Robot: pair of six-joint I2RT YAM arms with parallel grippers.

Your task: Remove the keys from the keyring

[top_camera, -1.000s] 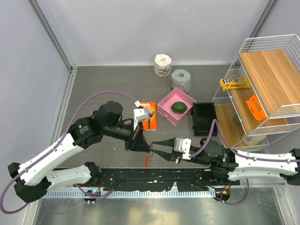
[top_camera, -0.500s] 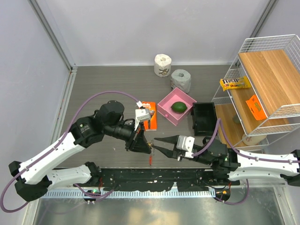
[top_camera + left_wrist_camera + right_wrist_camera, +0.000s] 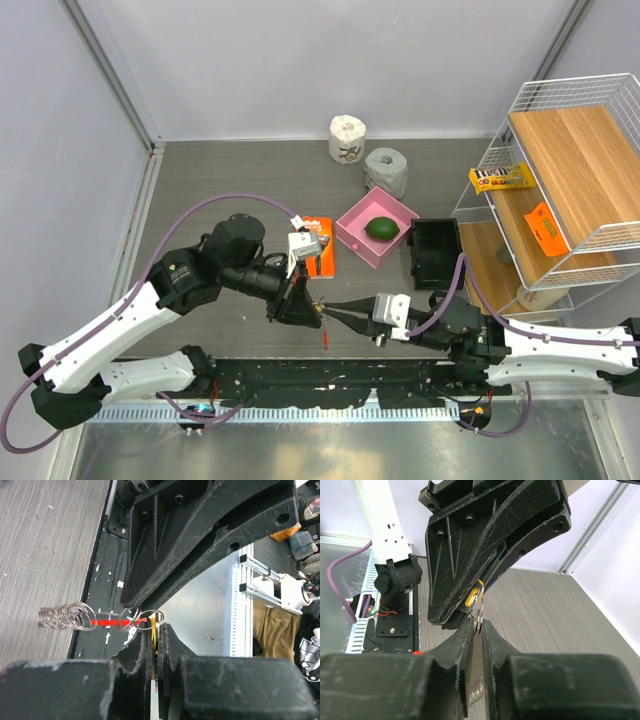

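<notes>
I had the left claw (image 3: pixel 314 316) clenched on a yellow-tagged key (image 3: pixel 153 635), right claw (image 3: pixel 334 311) pinching its silver ring (image 3: pixel 478 612), red keyring (image 3: pixel 112 622) hanging between them, just in front of the orange box (image 3: pixel 319 260).

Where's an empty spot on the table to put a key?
The back left, from the wall rail to the toilet rolls, is bare. So is the back patch between rolls and rack. It's crowded by the pink tray and black bin, and where the jaws pinch the keys.
</notes>
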